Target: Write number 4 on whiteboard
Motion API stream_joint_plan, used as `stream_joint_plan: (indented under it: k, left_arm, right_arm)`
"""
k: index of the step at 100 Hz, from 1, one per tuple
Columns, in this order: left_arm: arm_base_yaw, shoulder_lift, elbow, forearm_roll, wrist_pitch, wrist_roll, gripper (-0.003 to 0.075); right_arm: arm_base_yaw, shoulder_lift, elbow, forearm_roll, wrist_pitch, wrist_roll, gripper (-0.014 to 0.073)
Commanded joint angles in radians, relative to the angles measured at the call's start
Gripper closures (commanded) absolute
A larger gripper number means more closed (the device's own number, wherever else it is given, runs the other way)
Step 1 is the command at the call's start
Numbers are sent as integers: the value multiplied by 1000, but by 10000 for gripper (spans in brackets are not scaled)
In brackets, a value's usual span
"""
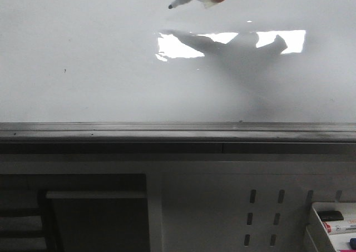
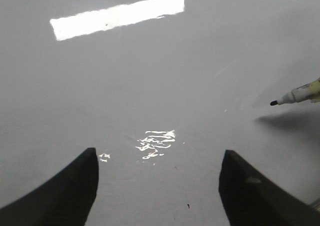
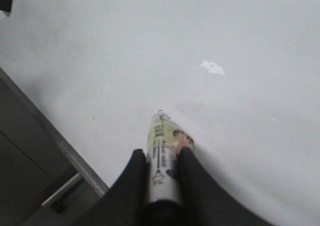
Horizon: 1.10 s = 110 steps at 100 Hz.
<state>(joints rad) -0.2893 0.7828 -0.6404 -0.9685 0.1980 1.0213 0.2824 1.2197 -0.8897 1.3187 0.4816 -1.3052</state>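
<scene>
The right end effector (image 3: 161, 158) is closed on a marker (image 3: 160, 156), its two dark fingers clamping the barrel near mid-length with the black tip pointing out ahead toward the whiteboard (image 3: 225, 36). I judge the marker to be light, stiff and smooth-walled, so it could twist or slide back in the grip once the tip presses; holding it at mid-barrel, as now, looks sensible, with only gentle pressure on the tip. The left end effector (image 2: 159, 186) is open and empty, its fingers spread wide and facing the board, well aside from the marker tip.

Nearest in the front view, at the lower right corner, a white tray (image 1: 318, 230) holds a few spare markers, beside a perforated grey panel (image 1: 261, 213). Above these runs the grey ledge (image 1: 167, 132) along the board's lower edge. Farther off, the board itself is glossy, hard and flat, showing a bright light reflection (image 1: 178, 47) and the arm's shadow. No number 4 is visible on it yet; the surface is bare apart from tiny specks. The marker tip hovers near the board's upper part; whether it touches I cannot tell. Nothing stands between tip and board
</scene>
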Motion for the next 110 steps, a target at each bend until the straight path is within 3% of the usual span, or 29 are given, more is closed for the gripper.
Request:
stream_joint_plan:
  k: [1,44,78,96,110]
  left_arm:
    - [3,-8,-29,-23,-36,-10,249]
    - [3,-8,-29,-23,-36,-10,249]
    - [3,-8,-29,-23,-36,-10,249]
    - [3,-8,-29,-25,-36,-10,249]
    - [3,-8,-29,-25,-36,-10,249]
  right_arm:
    - [6,-8,-38,45,-57,-28,657]
    - [47,92,-34,2,-16,-25,645]
    - [74,26,-11,-271,-117,246,645]
    - [15,-89,62,-457,-138,445,645]
    - [-34,-165,89,-478,-85,457,645]
